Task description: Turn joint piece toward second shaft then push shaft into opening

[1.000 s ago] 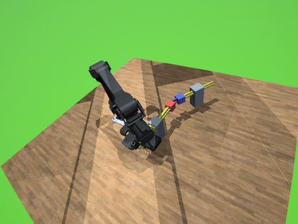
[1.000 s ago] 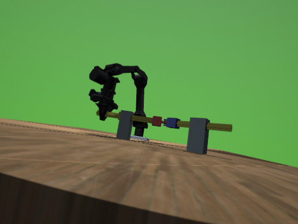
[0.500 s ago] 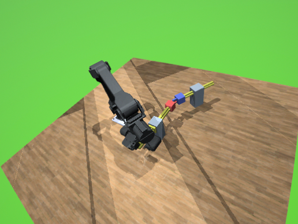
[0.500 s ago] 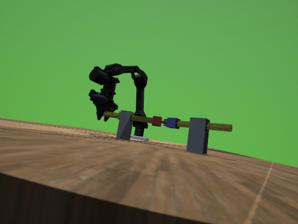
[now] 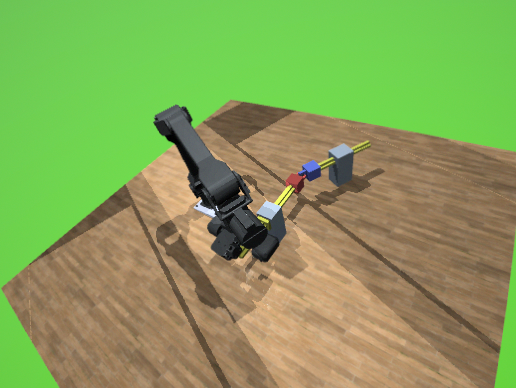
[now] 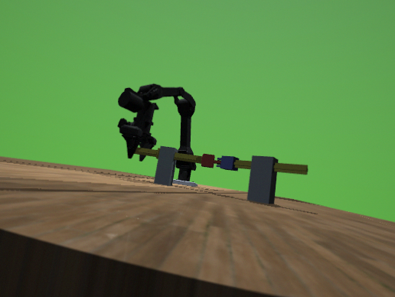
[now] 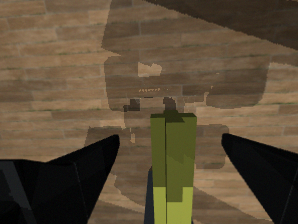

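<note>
My gripper (image 5: 244,249) (image 6: 136,151) (image 7: 168,139) is open. Its fingers stand wide on either side of the free end of the yellow sliding shaft (image 5: 283,196) (image 6: 147,152) (image 7: 172,165), with a gap on each side. That shaft runs through the near grey block (image 5: 273,217) (image 6: 165,165) and carries a red piece (image 5: 295,182) (image 6: 207,160) at its far end. The red piece sits a small gap away from the blue joint piece (image 5: 312,170) (image 6: 228,163). The blue piece is on the other yellow shaft (image 5: 362,146) (image 6: 291,168), which is held in the far grey block (image 5: 341,163) (image 6: 262,179). In the exterior view the two shafts look nearly in line.
Everything stands on a wooden table top (image 5: 350,300) (image 6: 191,237). The arm's base (image 6: 184,173), on a small white plate (image 5: 202,208), stands close behind the near block. The table's front edge (image 6: 96,268) shows in the exterior view.
</note>
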Tool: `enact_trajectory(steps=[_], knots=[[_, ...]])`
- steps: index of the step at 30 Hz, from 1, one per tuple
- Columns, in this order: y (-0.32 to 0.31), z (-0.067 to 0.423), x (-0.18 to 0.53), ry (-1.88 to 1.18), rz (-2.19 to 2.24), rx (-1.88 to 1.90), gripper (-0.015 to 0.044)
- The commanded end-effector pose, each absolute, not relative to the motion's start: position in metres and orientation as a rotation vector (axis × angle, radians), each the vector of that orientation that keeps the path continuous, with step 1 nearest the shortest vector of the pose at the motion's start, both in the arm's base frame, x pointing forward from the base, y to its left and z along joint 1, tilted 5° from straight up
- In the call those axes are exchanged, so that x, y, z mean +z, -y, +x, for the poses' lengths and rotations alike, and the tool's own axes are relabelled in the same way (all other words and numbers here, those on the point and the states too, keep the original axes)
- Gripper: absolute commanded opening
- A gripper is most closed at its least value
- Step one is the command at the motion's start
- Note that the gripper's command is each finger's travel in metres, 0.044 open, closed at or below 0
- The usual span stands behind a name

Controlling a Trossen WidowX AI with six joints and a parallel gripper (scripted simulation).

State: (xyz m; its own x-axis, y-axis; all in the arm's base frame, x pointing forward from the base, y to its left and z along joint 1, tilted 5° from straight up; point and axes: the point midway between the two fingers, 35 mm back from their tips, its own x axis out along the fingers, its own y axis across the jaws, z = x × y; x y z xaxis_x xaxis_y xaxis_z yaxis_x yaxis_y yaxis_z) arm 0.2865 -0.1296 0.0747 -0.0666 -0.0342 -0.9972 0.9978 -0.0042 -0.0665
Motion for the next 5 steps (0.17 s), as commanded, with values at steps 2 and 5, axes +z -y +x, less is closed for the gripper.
enact_trajectory(steps=[2,5], knots=[[0.1303,0.2888,0.1003,-1.236,1.168,-1.265,0.0440],[0.1303,0.2888,0.1026,-1.236,1.170,-1.264,0.0440]])
